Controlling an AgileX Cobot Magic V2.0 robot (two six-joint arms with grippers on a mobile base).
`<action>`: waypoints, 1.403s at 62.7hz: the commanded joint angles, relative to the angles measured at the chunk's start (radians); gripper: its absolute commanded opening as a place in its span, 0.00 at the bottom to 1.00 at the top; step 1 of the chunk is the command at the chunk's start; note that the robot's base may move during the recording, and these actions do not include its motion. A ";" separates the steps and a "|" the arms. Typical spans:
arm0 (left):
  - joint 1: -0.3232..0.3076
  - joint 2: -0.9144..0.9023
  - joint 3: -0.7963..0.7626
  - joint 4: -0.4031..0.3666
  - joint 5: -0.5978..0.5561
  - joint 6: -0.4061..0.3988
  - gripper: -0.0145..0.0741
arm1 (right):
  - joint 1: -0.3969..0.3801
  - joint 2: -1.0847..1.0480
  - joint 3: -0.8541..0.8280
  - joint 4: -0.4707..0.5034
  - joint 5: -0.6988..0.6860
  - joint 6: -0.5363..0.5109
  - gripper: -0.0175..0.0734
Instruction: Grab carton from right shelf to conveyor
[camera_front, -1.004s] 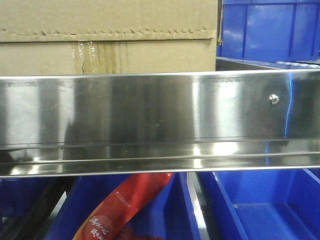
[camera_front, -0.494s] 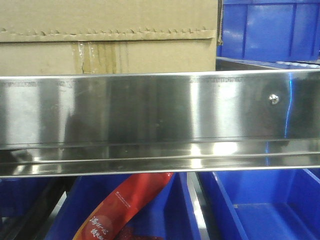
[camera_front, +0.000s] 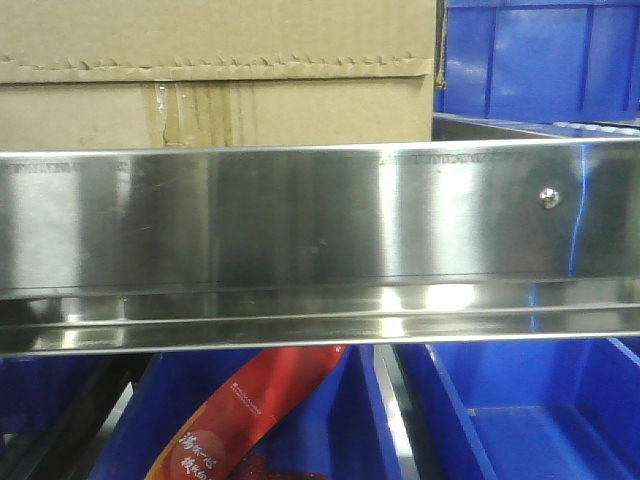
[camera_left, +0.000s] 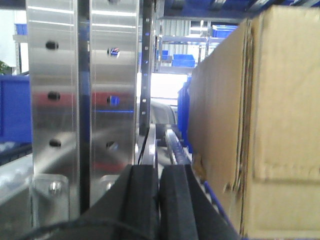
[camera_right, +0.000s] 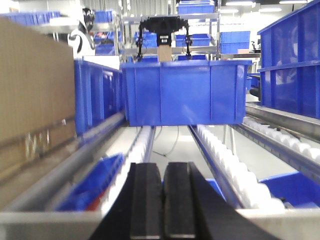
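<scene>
Both pincers pressed together, pinching nothing. Front view: carton (camera_front: 215, 60) upper left of frame, sitting on right shelf (camera_front: 300, 220) behind mirror-like lip; blue bin (camera_front: 540, 60) just beside it, upper right. Left wrist view: left gripper (camera_left: 159, 172) bottom centre, carton filling right side, clear of pads. Right wrist view: right gripper (camera_right: 163, 170) bottom centre, carton at left edge, apart.

Blue bins (camera_right: 185, 92) on white roller tracks (camera_right: 225, 155), perhaps strip lights (camera_right: 295, 2) overhead, distant shelving (camera_left: 200, 42).
</scene>
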 joint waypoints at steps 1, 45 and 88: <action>0.001 -0.004 -0.098 0.007 0.041 0.005 0.23 | -0.002 -0.003 -0.108 0.010 0.073 -0.008 0.12; -0.193 0.486 -0.855 0.022 0.643 0.021 0.70 | 0.027 0.376 -0.667 -0.042 0.320 -0.010 0.77; -0.366 1.301 -1.741 0.161 1.268 -0.165 0.70 | 0.367 1.341 -1.808 -0.005 1.170 0.040 0.77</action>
